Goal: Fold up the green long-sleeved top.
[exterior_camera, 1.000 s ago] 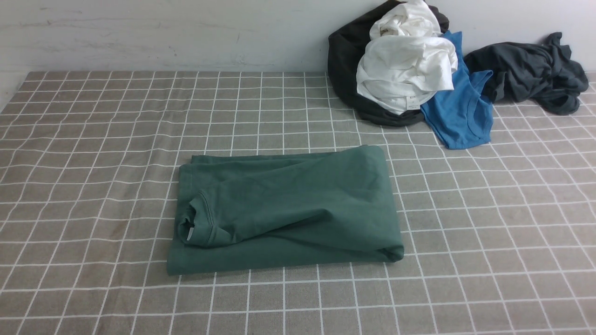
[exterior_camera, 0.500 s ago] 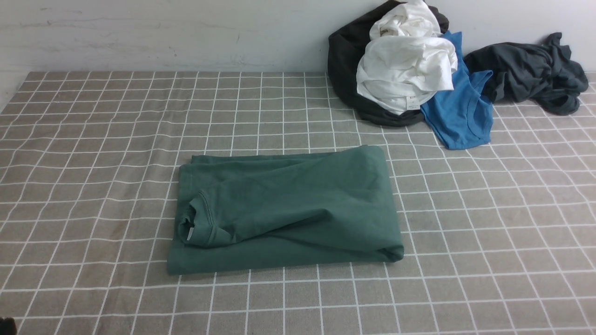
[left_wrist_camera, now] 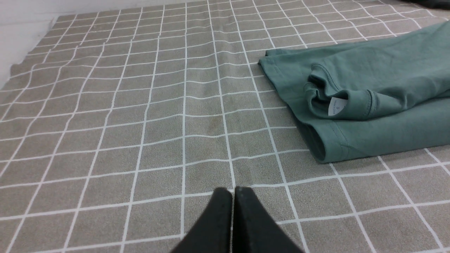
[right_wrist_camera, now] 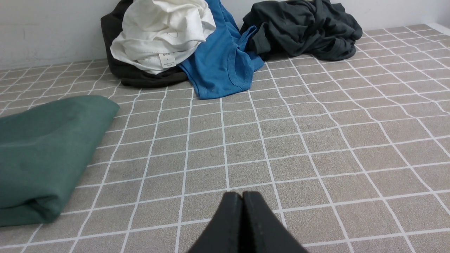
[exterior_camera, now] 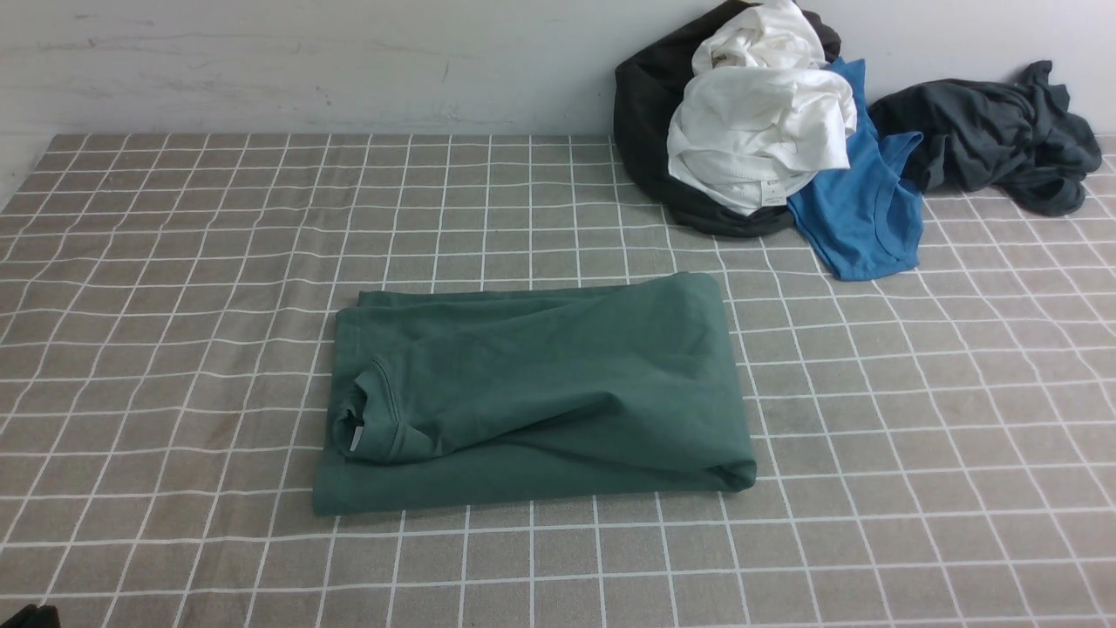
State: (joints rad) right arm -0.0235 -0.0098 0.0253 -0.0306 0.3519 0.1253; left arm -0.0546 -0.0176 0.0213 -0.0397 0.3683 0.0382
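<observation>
At the lower left corner of the front view a dark tip of the left arm [exterior_camera: 37, 616] just shows. In its own wrist view the left gripper [left_wrist_camera: 233, 191] has its fingers pressed together with nothing between them, over bare cloth and apart from any garment.

Left of centre in the front view begins the green top [exterior_camera: 540, 392], a compact, roughly rectangular bundle lying across the middle of the frame. At its left end the collar [exterior_camera: 384, 410] is bunched, with the white neck label [exterior_camera: 356, 438] sticking out; a careless pinch there could catch several layers and pull the bundle open. Along its lower edge an under layer shows beneath a slanting fold, so a grip on the upper layer alone would probably leave the rest behind. The lower right corner is tucked and thick, and might spring loose if dragged. The grid-patterned cloth [exterior_camera: 218, 349] beneath has ripples at the left; fingertips pressing too low could snag it and shift the top with it.

Toward the upper right sit a black garment [exterior_camera: 645, 113], a white garment [exterior_camera: 758, 131], a blue shirt [exterior_camera: 859, 209] and a charcoal garment [exterior_camera: 985, 131]; a wide sweep to the right might brush them.

The right gripper [right_wrist_camera: 242, 196], seen in its wrist view, is also closed and empty. The folding looks nearly finished, though untidy.
</observation>
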